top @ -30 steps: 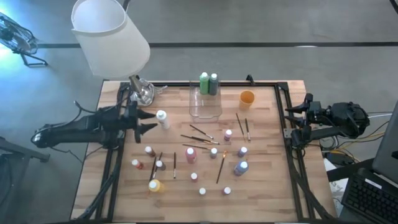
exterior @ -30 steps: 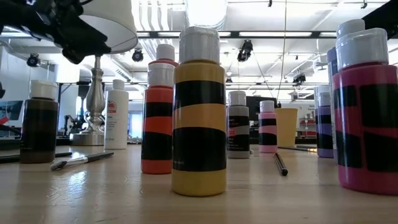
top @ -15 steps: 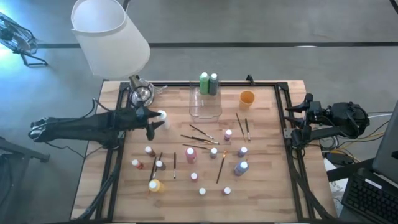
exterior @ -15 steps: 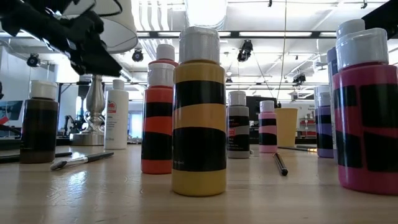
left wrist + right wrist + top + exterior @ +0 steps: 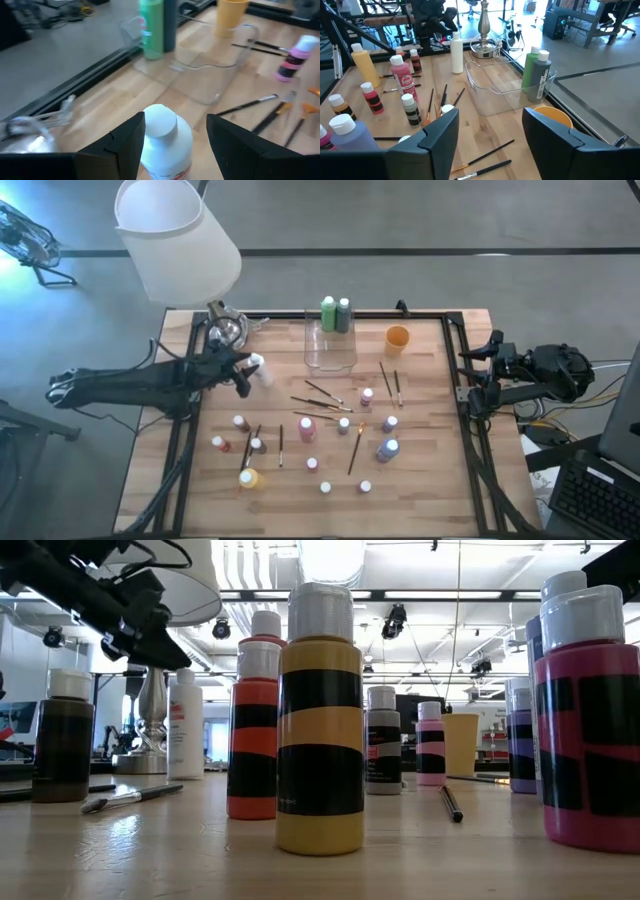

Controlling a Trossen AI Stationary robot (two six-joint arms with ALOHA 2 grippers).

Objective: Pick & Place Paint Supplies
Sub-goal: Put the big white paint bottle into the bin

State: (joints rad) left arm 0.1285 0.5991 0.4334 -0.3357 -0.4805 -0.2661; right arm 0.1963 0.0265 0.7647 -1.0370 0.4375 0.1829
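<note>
High view: left end effector (image 5: pixel 247 372) reaching in from the bench's left edge, fingers spread on either side of the white paint bottle (image 5: pixel 259 368), partly covered by the arm; contact not discernible. Clear plastic box (image 5: pixel 330 345) at the far middle with a green bottle (image 5: pixel 328 313) and a dark bottle (image 5: pixel 343 314) at its far end. Orange cup (image 5: pixel 397 338) to its right. Paintbrushes (image 5: pixel 322 393) and small capped bottles scattered across the middle of the bench (image 5: pixel 430 480). Lamp shade (image 5: pixel 178 238) beyond the far-left corner. Right end effector (image 5: pixel 478 375) parked at the right edge, away from everything.

Low view: yellow bottle (image 5: pixel 320 720) filling the centre, pink bottle (image 5: pixel 587 720) cut off at the right edge. White paint bottle standing upright far back, dark left arm above it, cap visible just below the fingers.

Left wrist view: 2 dark fingers (image 5: pixel 125 145) wide apart, white cap between them; gap visible only on the right, nothing gripped.

Right wrist view: fingers (image 5: pixel 440 130) open, holding nothing; box, green bottle and brushes ahead, orange cup half hidden behind 1 finger.
</note>
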